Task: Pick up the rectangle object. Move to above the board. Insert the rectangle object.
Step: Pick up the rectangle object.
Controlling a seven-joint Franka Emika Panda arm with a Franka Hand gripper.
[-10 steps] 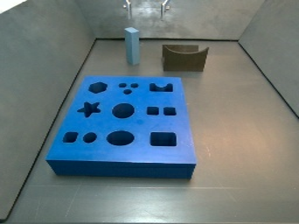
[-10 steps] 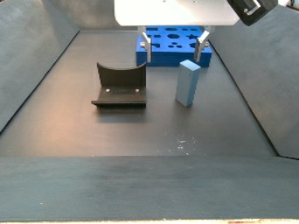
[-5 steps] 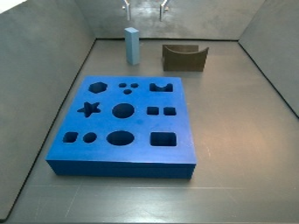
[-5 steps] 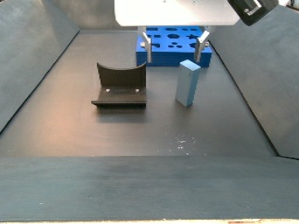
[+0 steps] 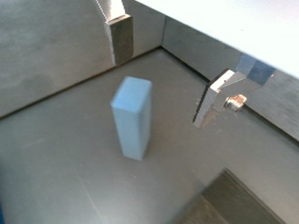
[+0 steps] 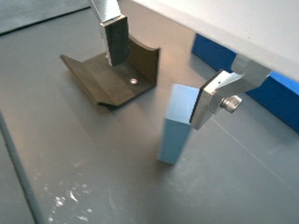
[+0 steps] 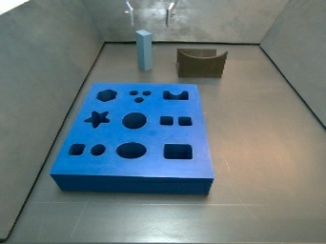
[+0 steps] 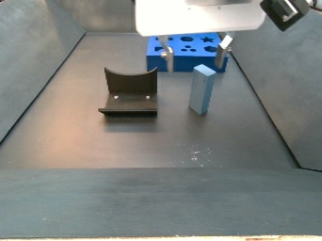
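Bar [image 7: 145, 48] upright on the grey floor [image 7: 254, 143] near the back wall, apart from all else; also seen in a side view [image 8: 201, 89], standing free, and in both wrist views [image 5: 132, 116] [image 6: 177, 136]. Nothing gripped. Gripper [image 5: 166, 76] above the bar, jaws spread wide and empty, one silver finger [image 5: 122, 37] on either side of the bar's top without contact; second finger [image 6: 216, 98] just beside the bar's upper edge in a wrist view. In a side view, gripper [image 8: 190, 52] hanging over the bar beneath a white housing. Board [image 7: 137, 133], holed face up, flat on the floor, well apart from the bar. Dark notched block [image 7: 200, 62] near the bar, not touching it; same block [image 6: 114, 74] behind one finger in a wrist view.
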